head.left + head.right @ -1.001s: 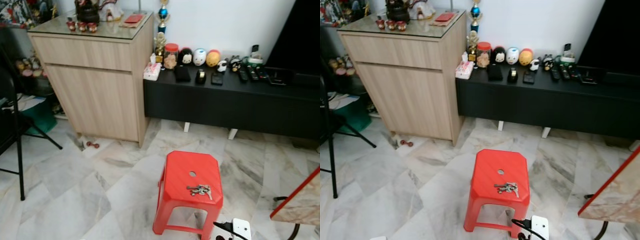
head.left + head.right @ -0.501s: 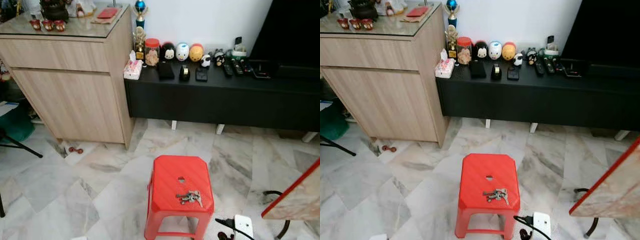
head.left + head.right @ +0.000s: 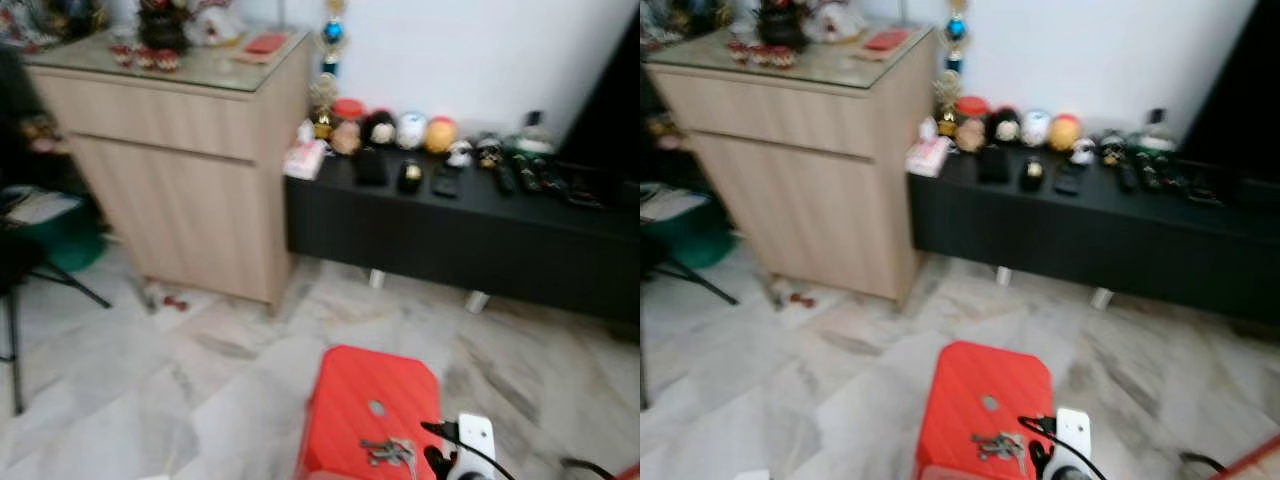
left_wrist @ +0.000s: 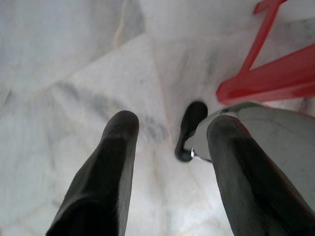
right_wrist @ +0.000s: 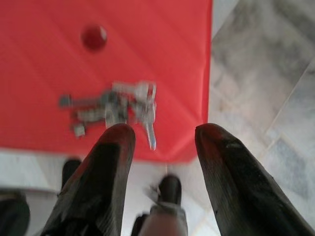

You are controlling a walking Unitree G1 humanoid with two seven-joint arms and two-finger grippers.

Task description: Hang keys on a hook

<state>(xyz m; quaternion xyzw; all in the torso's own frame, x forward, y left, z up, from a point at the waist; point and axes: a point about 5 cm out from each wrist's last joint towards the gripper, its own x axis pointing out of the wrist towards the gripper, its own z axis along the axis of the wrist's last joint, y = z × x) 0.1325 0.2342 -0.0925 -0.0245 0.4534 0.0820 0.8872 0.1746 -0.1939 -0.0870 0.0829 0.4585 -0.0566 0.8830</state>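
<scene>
While no writing is legible, metal keys (image 5: 115,108) are seen on a ribbed red plastic stool (image 3: 370,410); right gripper (image 5: 160,135) and left gripper (image 4: 172,128) jaws are held open.

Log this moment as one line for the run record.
phase: approach | keys: lying on red stool | right gripper: open, above keys | left gripper: open, over floor | head views: blurred

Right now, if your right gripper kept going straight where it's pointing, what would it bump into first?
Probably the keys lying on the red stool. The open right gripper points at them near the stool's edge, though the depth is hard to judge.
</scene>
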